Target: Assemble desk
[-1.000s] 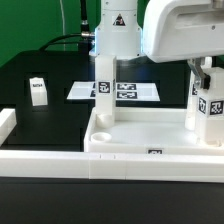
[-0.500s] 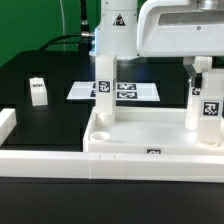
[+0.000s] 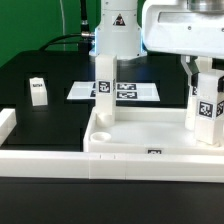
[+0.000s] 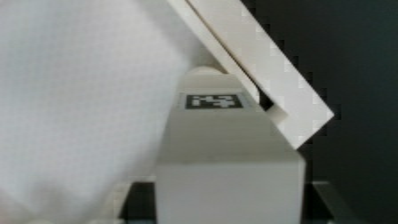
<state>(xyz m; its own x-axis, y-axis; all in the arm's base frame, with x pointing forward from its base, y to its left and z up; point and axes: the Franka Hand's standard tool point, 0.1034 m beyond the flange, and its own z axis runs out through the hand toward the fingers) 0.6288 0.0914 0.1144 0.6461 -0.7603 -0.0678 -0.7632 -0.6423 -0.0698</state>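
The white tray-like tabletop (image 3: 140,135) lies underside up against the front wall, its raised rim (image 4: 267,70) also showing in the wrist view. One tagged white leg (image 3: 103,85) stands upright in the corner socket on the exterior view's left. A second leg (image 3: 207,110) stands upright at the right corner, and my gripper (image 3: 205,75) is shut on its upper part from above. In the wrist view this leg (image 4: 222,150) fills the gap between my dark fingers (image 4: 137,203), the gripper (image 4: 226,205) closed on both its sides.
A loose leg (image 3: 38,91) lies on the black table at the exterior view's left. The marker board (image 3: 135,91) lies behind the tabletop. The long white border wall (image 3: 40,160) runs along the front, and the arm's base (image 3: 118,30) stands at the back.
The hand has shifted slightly sideways and turned over the right leg, whose tag face has moved a little. The leg stays upright in its corner; the grip is unchanged.
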